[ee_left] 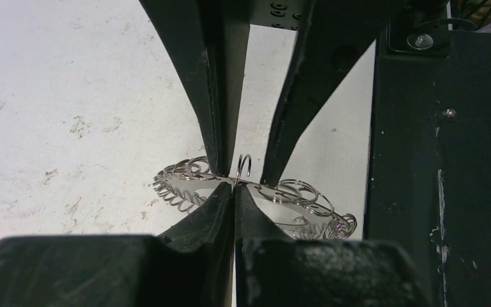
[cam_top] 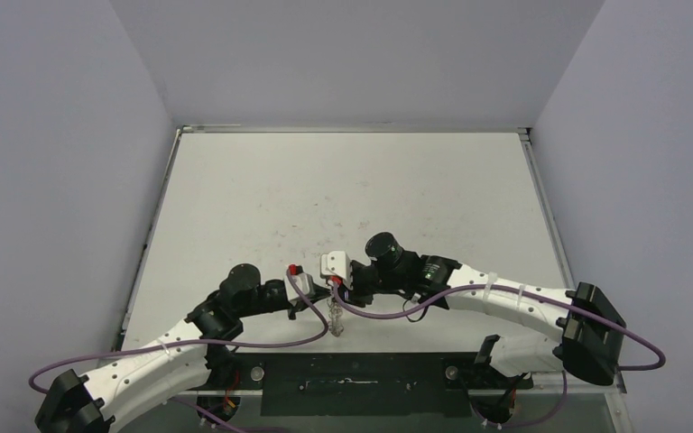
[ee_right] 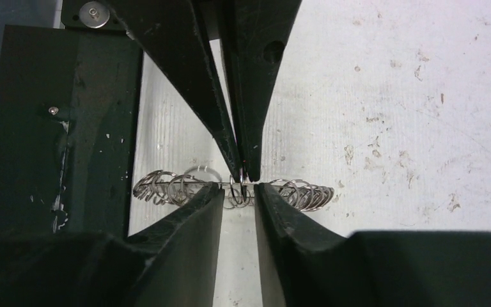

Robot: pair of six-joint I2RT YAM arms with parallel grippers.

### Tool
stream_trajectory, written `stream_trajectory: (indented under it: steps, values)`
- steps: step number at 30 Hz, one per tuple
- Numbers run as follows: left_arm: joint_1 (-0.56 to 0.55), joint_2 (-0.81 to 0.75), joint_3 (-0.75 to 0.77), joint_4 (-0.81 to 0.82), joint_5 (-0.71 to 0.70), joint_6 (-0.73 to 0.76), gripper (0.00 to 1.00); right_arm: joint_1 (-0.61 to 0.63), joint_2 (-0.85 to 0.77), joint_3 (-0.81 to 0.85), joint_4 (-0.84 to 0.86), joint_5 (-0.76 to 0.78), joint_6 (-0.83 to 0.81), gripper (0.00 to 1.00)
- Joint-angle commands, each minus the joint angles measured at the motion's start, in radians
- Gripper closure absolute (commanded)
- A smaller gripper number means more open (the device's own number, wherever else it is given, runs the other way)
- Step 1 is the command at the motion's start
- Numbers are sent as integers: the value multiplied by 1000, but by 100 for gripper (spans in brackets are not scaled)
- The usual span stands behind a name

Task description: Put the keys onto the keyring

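The keyring [ee_left: 185, 182], a silvery ring fringed with small wire loops, hangs just above the table near its front edge. It shows faintly in the top view [cam_top: 337, 319] and edge-on in the right wrist view [ee_right: 166, 185]. My left gripper [ee_left: 234, 187] is shut on the ring's rim, and one small loop [ee_left: 245, 164] stands up just past its tips. My right gripper [ee_right: 238, 190] is open and faces the left one, with one finger on each side of the pinched spot. The keys with the green and black tags are out of view.
The black base plate [cam_top: 352, 379] runs along the near table edge, close beside the ring [ee_left: 435, 160] [ee_right: 57, 128]. Purple cables [cam_top: 262, 343] loop off both arms. The white table [cam_top: 343, 189] is scuffed and stretches away behind the grippers.
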Motion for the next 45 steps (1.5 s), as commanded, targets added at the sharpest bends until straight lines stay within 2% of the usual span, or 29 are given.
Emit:
stream_trajectory:
  steps: [1,6,13,20,22,24,26,31,34,38,42,45]
  values:
    - [-15,-35,37,136,21,-13,100,23,-14,-58,88,24,22,69]
    - [-14,-37,32,127,20,-15,100,8,-100,-127,201,77,79,44]
    - [-16,-32,31,124,8,-16,100,-47,-217,-202,273,83,138,29]
    - [-16,-22,27,137,-1,-24,100,-106,-265,-245,328,91,241,15]
    - [-14,-18,23,144,-6,-33,100,-122,-271,-256,342,125,294,8]
    - [-15,-12,18,152,-9,-41,100,-163,-262,-253,348,235,424,0]
    - [-16,-5,14,161,-11,-48,100,-232,-243,-230,309,284,532,0]
    - [-15,7,12,166,-21,-55,100,-410,-250,-220,229,356,675,0]
    - [-14,6,12,166,-27,-55,100,-467,-267,-224,136,480,748,0]
    - [-16,4,11,167,-32,-54,100,-521,-242,-200,-1,549,794,0]
    - [-16,7,11,170,-32,-56,100,-551,-180,-181,-100,536,795,1]
    - [-16,9,10,172,-36,-57,100,-557,-123,-179,-100,466,774,9]
